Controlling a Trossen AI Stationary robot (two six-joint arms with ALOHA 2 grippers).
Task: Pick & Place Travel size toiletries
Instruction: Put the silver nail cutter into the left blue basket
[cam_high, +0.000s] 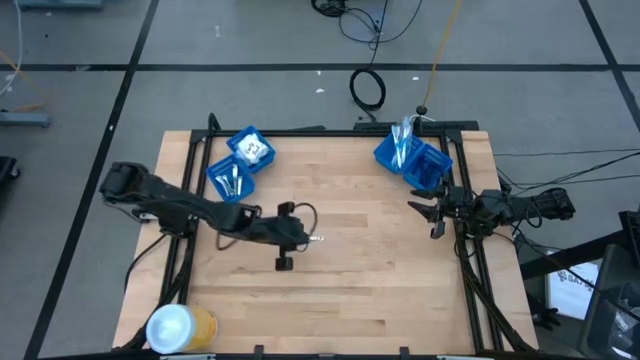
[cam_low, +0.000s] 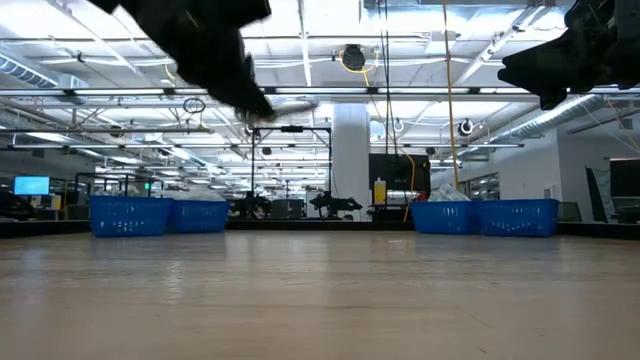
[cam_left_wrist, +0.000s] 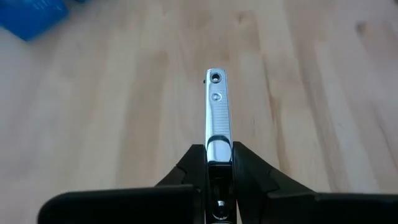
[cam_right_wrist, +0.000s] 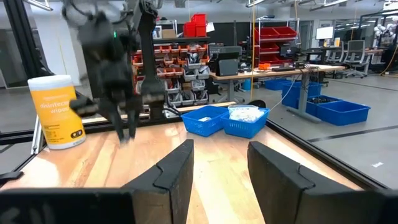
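My left gripper (cam_high: 308, 238) hovers over the middle of the table, shut on a small flat silver toiletry piece (cam_left_wrist: 216, 112) that has a ridged face and a hole at its far end. In the low view this arm (cam_low: 215, 60) hangs well above the tabletop. My right gripper (cam_high: 428, 215) waits open near the table's right edge, beside the right pair of blue bins (cam_high: 412, 160), which hold white and light items. In its wrist view the fingers (cam_right_wrist: 180, 168) stand wide apart with nothing between them. My left gripper pinches the silver piece by its near end (cam_left_wrist: 217, 149) between the two fingers. The fingers lie along its length, pointing toward the table's right and slanting down. The rest of the piece sticks out past the fingertips and is lifted clear of the table.
A second pair of blue bins (cam_high: 240, 165) sits at the far left of the table, with small items inside. A yellow-and-white wipes canister (cam_high: 180, 327) stands at the near left corner. Bare wood (cam_high: 380, 290) spreads between the arms. Black frame rails (cam_high: 470, 270) run along the table's edges.
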